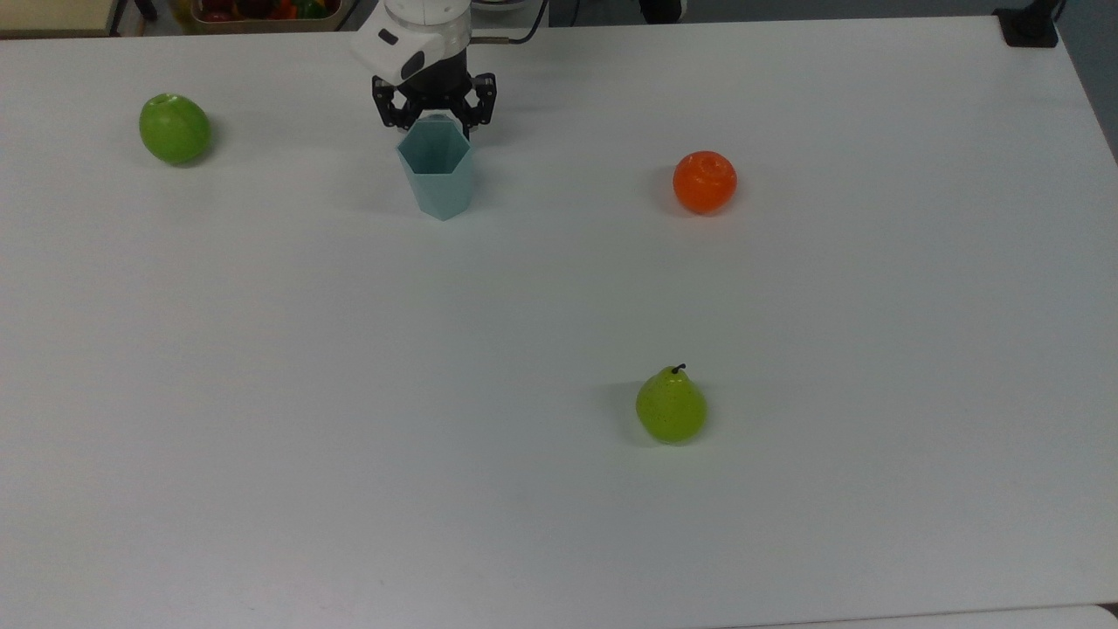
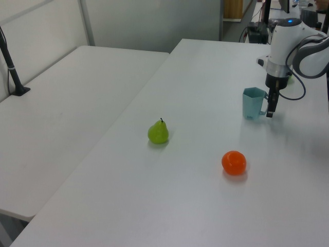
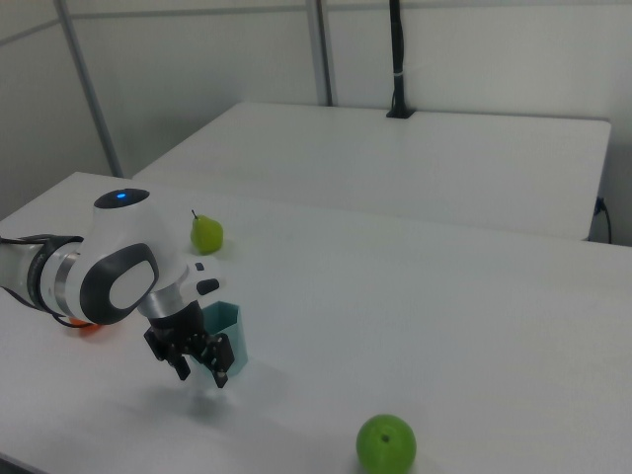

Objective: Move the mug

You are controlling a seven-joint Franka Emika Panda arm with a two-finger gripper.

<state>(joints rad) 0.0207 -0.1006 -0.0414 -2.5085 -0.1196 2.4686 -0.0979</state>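
mug (image 1: 437,172) upright on table (image 1: 559,349), between green apple (image 1: 175,129) and orange (image 1: 705,182) | pincer (image 1: 435,118) opening at mug's tab | advice: carry level, clear of orange.

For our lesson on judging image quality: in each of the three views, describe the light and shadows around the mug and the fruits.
Top view: even, diffuse light; the mug, orange and pear cast only faint, soft shadows. Left view: a pale shadow lies beside the mug, and the table has a mild sheen. Right view: soft shadow under the gripper and the green apple.
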